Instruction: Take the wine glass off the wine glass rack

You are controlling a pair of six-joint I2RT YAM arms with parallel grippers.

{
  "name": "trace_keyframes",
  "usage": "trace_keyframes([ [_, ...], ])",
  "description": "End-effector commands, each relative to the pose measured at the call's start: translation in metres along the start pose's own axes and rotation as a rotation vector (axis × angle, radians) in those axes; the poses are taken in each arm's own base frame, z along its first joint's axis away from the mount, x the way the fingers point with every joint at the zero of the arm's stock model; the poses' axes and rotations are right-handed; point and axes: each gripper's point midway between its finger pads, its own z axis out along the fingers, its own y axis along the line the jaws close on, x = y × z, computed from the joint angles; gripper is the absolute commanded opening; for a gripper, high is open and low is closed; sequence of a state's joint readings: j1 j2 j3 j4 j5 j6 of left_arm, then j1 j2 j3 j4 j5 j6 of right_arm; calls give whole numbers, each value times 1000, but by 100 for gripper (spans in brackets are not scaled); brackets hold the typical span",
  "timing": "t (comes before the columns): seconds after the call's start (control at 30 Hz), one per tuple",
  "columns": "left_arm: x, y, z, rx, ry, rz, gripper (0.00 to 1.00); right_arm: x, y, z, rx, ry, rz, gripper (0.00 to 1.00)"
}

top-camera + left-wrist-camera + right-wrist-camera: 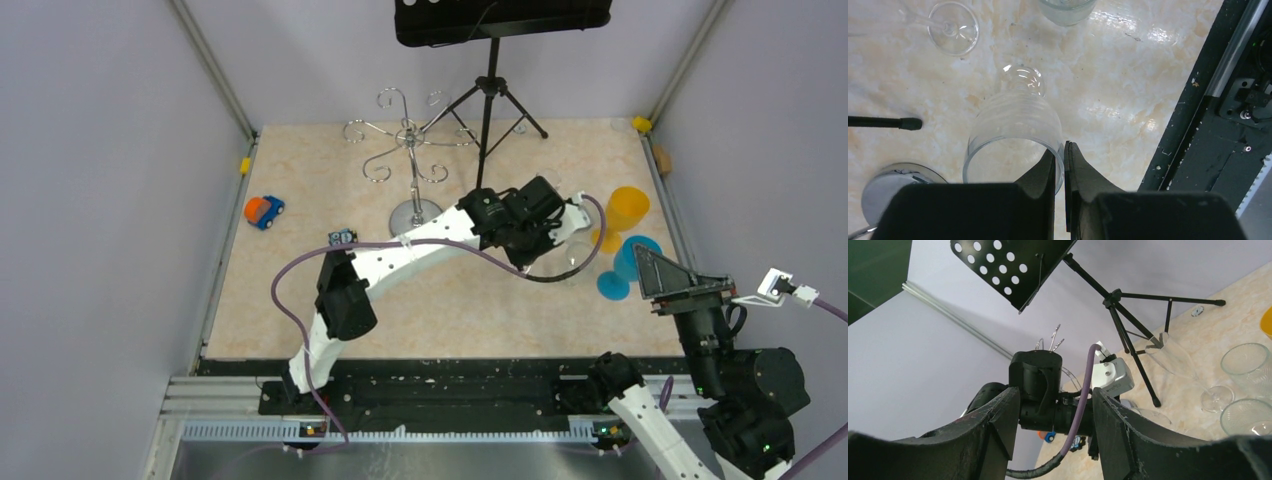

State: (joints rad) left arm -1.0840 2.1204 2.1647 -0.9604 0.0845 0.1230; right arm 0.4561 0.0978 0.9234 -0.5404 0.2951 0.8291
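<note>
The chrome wine glass rack [410, 150] stands at the back of the table on its round base [895, 187]; its curled hooks look bare. My left gripper [1064, 167] is shut on the rim of a clear ribbed wine glass [1013, 125], one finger inside the bowl and one outside. The glass is rim up, with its foot [1022, 80] low over the table, well to the right of the rack. From above, the left gripper [572, 245] and the glass [580, 268] sit right of centre. My right gripper [1055, 430] is open and holds nothing, raised at the table's right edge [668, 278].
A black tripod stand [490, 90] rises behind the rack; one foot [908, 123] lies near the held glass. An orange cup [627, 210] and blue glass [630, 265] stand right. Another wine glass [950, 27] stands upright and a tumbler [1065, 10] stands nearby. A toy car [263, 211] sits left.
</note>
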Motion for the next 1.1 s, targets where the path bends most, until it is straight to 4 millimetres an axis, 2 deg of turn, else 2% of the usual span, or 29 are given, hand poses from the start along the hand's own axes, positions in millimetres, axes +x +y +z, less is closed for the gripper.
trace_keyframes([
  [0.0,-21,-6,-3,14,-60,120,0,-11,7,-5,-21,-30,-2,56],
  [0.3,-11,-14,10,35,2,208,0,-12,9,-4,-30,-32,1,55],
  [0.47,-8,-20,7,72,11,216,0,-13,10,-4,-33,-33,5,55],
  [0.77,2,-27,-11,114,47,224,0,-9,9,-3,-30,-24,6,54],
  [0.93,0,-24,-8,96,34,227,0,-3,6,-1,-25,-7,16,54],
  [1.03,-2,-20,-1,70,33,224,7,-2,6,-1,-27,-5,17,54],
  [1.07,-3,-19,0,61,30,222,14,-2,6,0,-26,-3,16,54],
])
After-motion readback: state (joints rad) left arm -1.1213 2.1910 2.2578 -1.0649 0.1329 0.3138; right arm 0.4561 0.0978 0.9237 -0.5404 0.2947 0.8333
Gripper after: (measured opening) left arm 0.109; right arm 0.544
